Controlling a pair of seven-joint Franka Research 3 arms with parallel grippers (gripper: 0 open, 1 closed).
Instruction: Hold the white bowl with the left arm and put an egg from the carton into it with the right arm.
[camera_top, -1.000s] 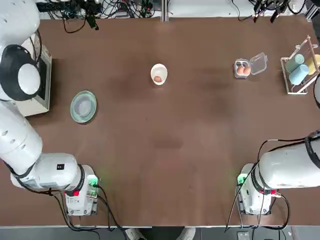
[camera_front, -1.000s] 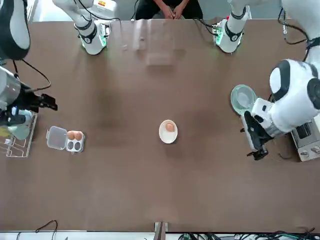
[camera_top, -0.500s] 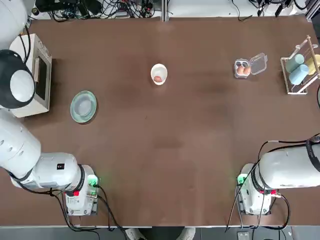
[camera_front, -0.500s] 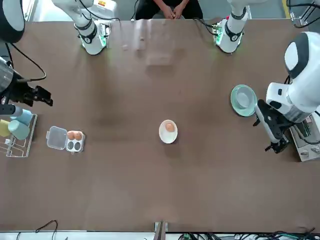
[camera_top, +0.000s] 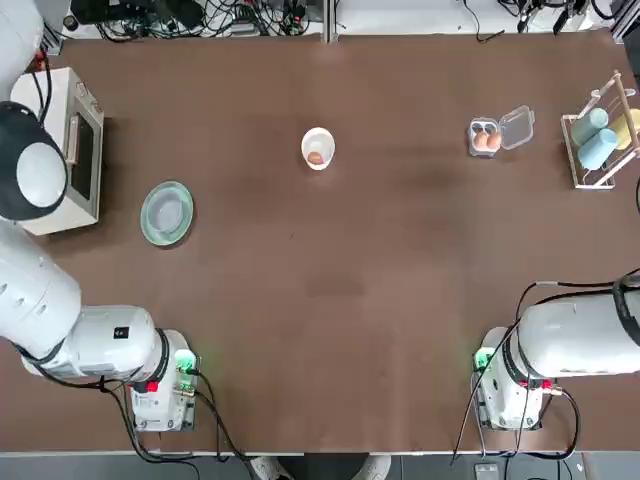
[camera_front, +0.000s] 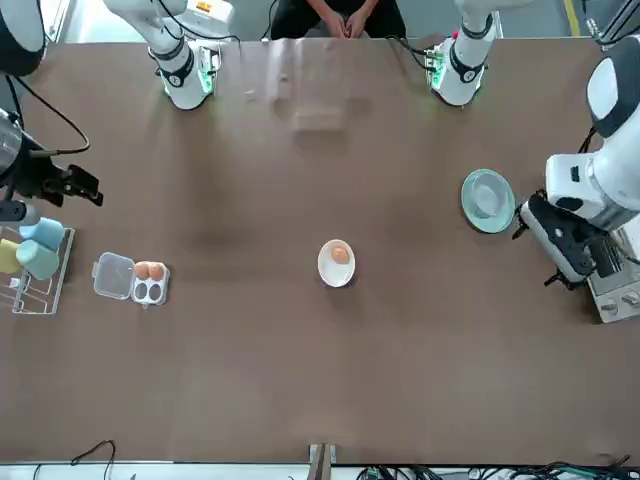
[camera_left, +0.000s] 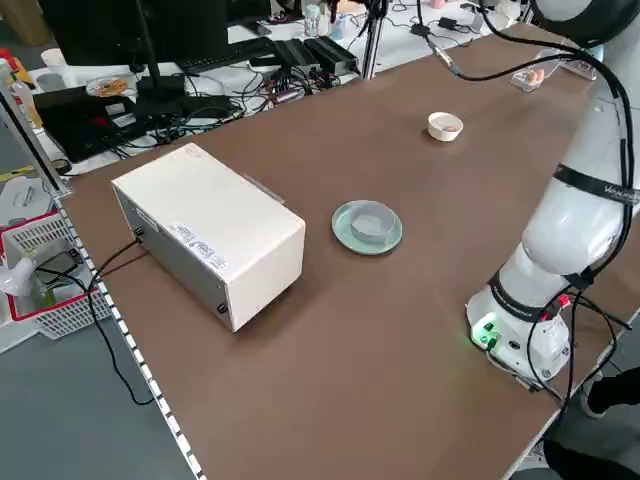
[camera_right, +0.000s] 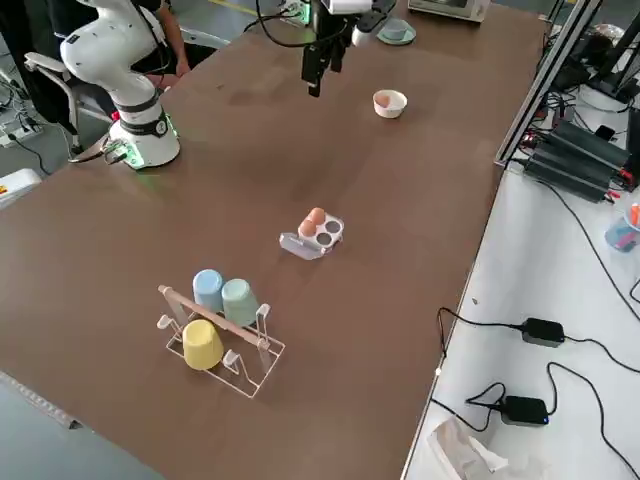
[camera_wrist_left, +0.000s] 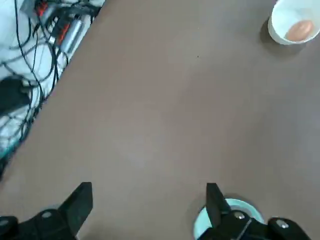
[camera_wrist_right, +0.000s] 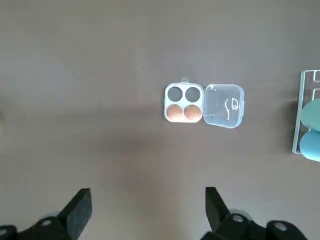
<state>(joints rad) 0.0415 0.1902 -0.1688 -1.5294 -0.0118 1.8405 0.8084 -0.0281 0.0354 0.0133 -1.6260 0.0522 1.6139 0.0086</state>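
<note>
Landmark: white bowl (camera_top: 318, 148), far-centre of the bench (camera_top: 330, 300).

- Near edge: both arm bases sit here, well apart from the bowl. Left arm (camera_top: 60, 320) base on the robot's left of it, right arm (camera_top: 570, 345) base on the robot's right.
- Left gripper (camera_front: 565, 262): up in the air on the bowl's left, about level with it, above the bench just past the green dish (camera_top: 167, 212) and beside the white box (camera_left: 210, 232). Fingers spread wide, nothing between them. In the left wrist view the fingertips (camera_wrist_left: 82, 192) frame bare bench, the dish edge shows at one fingertip, and the bowl is far off in the corner. No contact with the bowl.
- Right gripper (camera_front: 78, 186): in the air on the bowl's right, well apart from it, nearer the robot than the carton (camera_top: 497, 134) and out toward the cup rack (camera_top: 600, 135). Fingers wide open and empty. In the right wrist view the carton lies well beyond the fingertips (camera_wrist_right: 82, 197), not touching.
- Bowl: upright on the bench, one egg (camera_top: 316, 156) resting inside it. Neither gripper touches it.
- Carton: to the bowl's right at about the same depth, lid hinged flat open on the side away from the bowl. Two eggs in the row nearer the robot, and the two pockets in the farther row are empty.
- Cup rack: past the carton, at the bench's right edge, holding blue, green and yellow cups.
</note>
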